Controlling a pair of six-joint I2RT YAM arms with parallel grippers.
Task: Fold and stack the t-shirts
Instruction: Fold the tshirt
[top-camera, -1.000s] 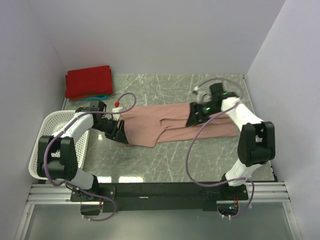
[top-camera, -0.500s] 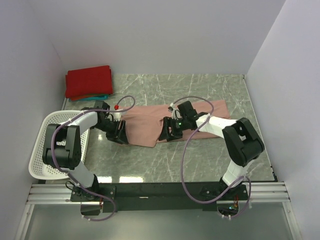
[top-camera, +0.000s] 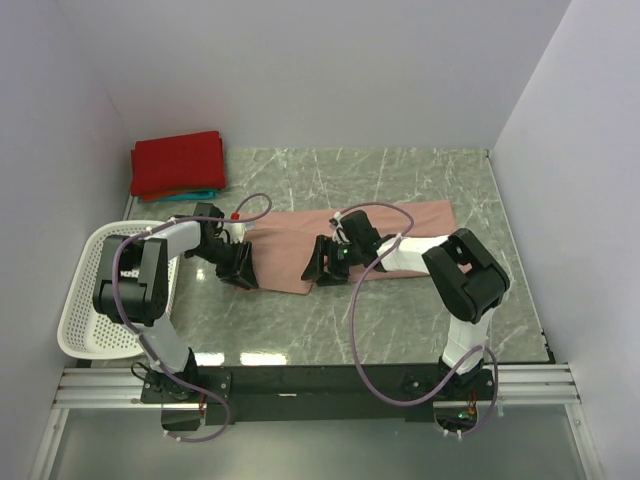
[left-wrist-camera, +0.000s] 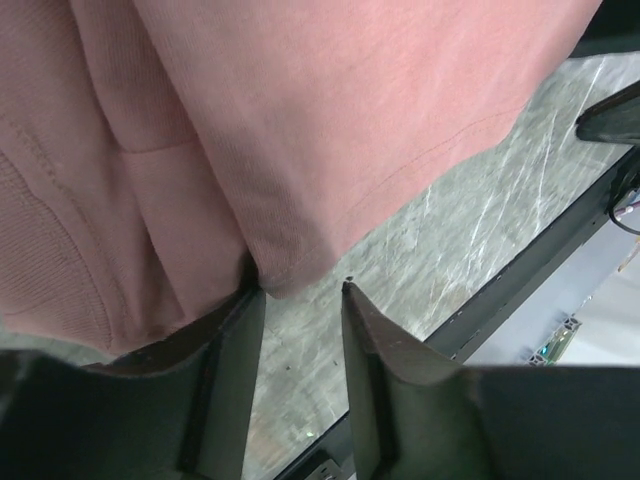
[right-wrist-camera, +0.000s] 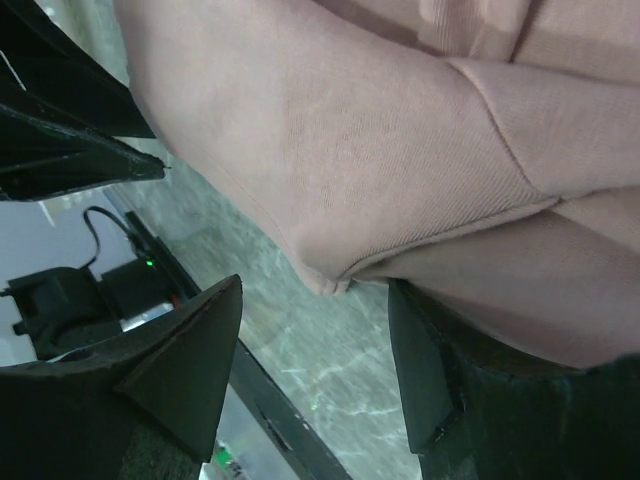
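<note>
The pink t-shirt (top-camera: 288, 252) lies partly folded across the middle of the counter (top-camera: 400, 180). The left fingers (left-wrist-camera: 235, 380) stand apart at its left corner, and the right fingers (right-wrist-camera: 180, 370) gape wide at its near folded edge, neither clamping cloth. A folded red t-shirt (top-camera: 178, 162) rests on a teal t-shirt (top-camera: 200, 194) in the far left corner

The grey-green marbled stone table (top-camera: 400, 320) has a dusty-pink cotton t-shirt (top-camera: 285, 255) stretched across its middle. In the far left corner, a folded bright red t-shirt (top-camera: 177, 162) lies on a teal one (top-camera: 205, 194). A white perforated plastic basket (top-camera: 85, 320) sits at the left edge.
</note>
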